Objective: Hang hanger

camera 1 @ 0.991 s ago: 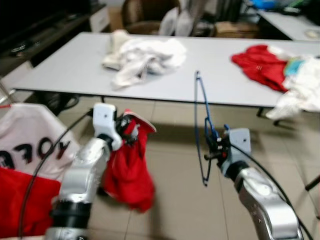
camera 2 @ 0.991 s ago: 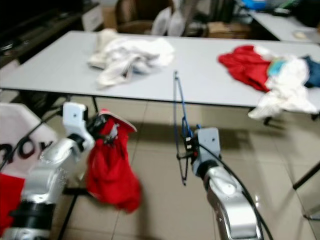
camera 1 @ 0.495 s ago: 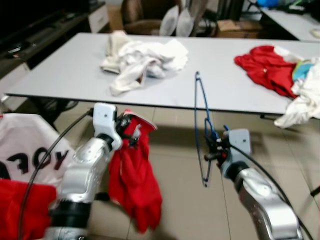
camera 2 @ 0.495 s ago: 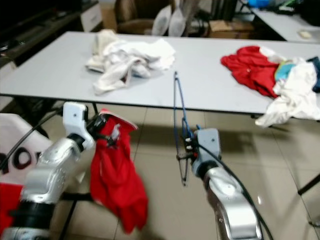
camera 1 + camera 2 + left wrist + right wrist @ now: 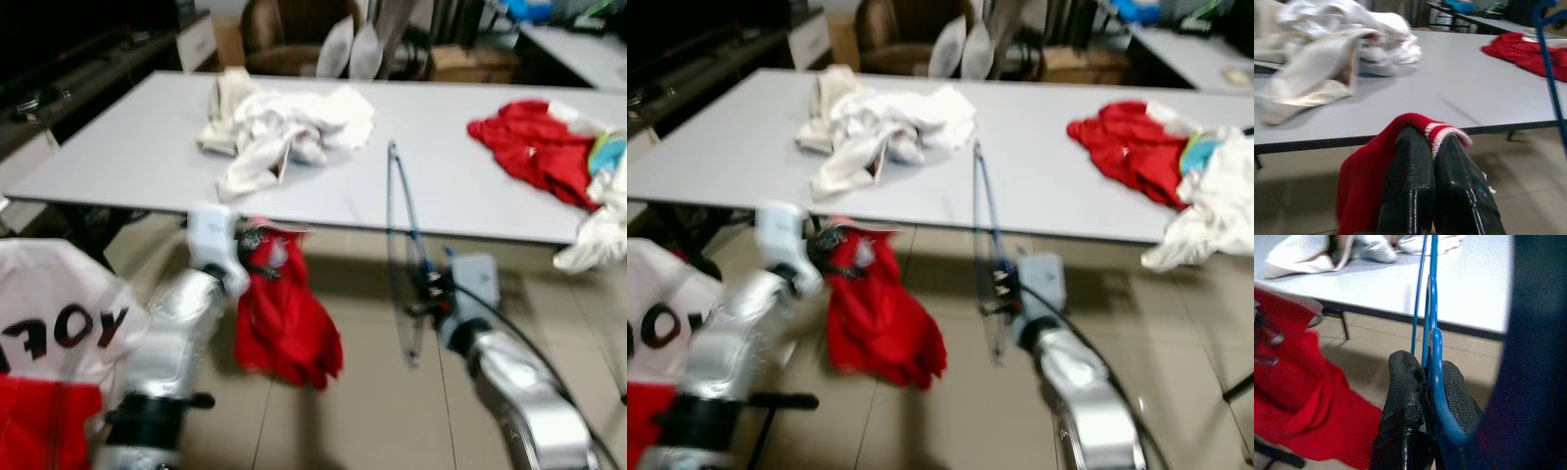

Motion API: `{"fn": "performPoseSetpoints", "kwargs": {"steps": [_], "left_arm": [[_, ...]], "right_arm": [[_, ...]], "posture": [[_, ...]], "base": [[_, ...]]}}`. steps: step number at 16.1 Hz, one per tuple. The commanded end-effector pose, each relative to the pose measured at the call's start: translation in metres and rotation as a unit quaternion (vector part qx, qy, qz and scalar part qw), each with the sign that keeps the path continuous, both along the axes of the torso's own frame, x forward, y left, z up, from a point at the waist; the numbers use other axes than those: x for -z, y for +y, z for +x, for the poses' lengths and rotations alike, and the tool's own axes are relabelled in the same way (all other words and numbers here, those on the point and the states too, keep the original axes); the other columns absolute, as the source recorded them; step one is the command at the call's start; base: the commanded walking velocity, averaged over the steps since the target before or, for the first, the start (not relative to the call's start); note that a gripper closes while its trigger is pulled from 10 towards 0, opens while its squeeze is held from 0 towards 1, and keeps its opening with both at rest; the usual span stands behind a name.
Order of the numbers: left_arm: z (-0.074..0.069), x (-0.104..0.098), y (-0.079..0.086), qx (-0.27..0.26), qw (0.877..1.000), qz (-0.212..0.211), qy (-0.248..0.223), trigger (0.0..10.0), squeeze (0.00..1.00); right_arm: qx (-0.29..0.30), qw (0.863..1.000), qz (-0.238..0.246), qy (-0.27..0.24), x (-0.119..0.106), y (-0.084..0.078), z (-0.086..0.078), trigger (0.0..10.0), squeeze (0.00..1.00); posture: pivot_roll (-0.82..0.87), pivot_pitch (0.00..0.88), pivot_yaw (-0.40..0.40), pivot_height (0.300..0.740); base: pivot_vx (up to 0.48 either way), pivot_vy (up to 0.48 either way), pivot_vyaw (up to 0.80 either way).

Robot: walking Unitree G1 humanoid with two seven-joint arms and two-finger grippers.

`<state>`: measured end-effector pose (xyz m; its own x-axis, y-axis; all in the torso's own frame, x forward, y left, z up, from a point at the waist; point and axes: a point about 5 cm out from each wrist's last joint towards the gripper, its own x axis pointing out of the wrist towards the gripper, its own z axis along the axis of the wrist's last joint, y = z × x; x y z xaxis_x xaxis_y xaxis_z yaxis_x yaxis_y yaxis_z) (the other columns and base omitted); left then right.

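— Where is the right gripper (image 5: 1425, 377), and what has it got?

— Its two black fingers (image 5: 1405, 382) are pressed together on the blue hanger (image 5: 402, 245), down near the hook end. The silver right arm reaches forward and up from low in the head view, over the tiled floor (image 5: 362, 411), just short of the near edge of the grey table (image 5: 147, 147).

— And the hanger itself?

— Thin blue wire, standing nearly upright from the gripper, seen almost edge-on, so it looks like a narrow loop. Its top rises above the table edge; the bottom hangs below the fingers. The head views are blurred, so finer detail is lost.

— The left gripper (image 5: 1427, 147)?

— Also closed — pinching the collar of a red garment (image 5: 284, 323), with a red-and-white ribbed edge folded over the fingertips. The left arm is bent, forearm raised, gripper held at about table-edge height; the cloth dangles below it toward the floor.

— How much room is around them?

— The two grippers are apart, with open floor between the hanging cloth and the hanger. On the table ahead lies a heap of white clothes (image 5: 284, 122), and far to the right a red pile (image 5: 534, 147) with more white cloth draped over the edge. At the robot's left, close by, hangs a white and red shirt with black letters (image 5: 54, 333).
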<state>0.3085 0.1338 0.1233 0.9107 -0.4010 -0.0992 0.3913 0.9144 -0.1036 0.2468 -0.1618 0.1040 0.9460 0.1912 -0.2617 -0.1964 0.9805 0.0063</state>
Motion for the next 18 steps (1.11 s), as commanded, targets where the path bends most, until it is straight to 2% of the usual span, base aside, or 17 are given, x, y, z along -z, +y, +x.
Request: {"fn": "performPoseSetpoints", "kwargs": {"steps": [1, 4, 7, 14, 18], "left_arm": [[0.005, -0.012, 0.011, -0.015, 1.0, 0.007, -0.026, 10.0, 0.0], [0.007, -0.014, 0.01, -0.012, 0.999, 0.007, -0.029, 10.0, 0.0], [0.006, -0.015, 0.007, -0.007, 0.999, 0.006, -0.031, 10.0, 0.0], [0.004, -0.014, 0.006, -0.006, 0.999, 0.004, -0.031, 10.0, 0.0], [0.005, -0.012, 0.005, -0.004, 1.0, 0.003, -0.029, 10.0, 0.0]], "right_arm": [[-0.01, 1.0, 0.004, -0.013, -0.005, 0.006, 0.003, 10.0, 0.0], [-0.008, 1.0, 0.003, -0.012, -0.005, 0.006, 0.004, 10.0, 0.0], [-0.004, 1.0, 0.002, -0.01, -0.004, 0.001, 0.003, 10.0, 0.0], [-0.001, 1.0, -0.015, -0.016, -0.007, -0.011, 0.004, 10.0, 0.0], [-0.008, 0.999, -0.029, -0.012, -0.006, -0.011, 0.003, 10.0, 0.0]], "posture": [[-0.14, 0.0, 0.029, 0.74], [-0.14, 0.0, 0.035, 0.74], [-0.14, 0.0, 0.035, 0.74], [-0.15, 0.0, 0.029, 0.74], [-0.15, 0.0, 0.03, 0.74]], "base": [[0.33, 0.0, 0.0], [0.33, 0.0, 0.0], [0.33, 0.0, -0.69], [0.332, 0.0, 0.0], [0.332, 0.0, 0.0]]}}
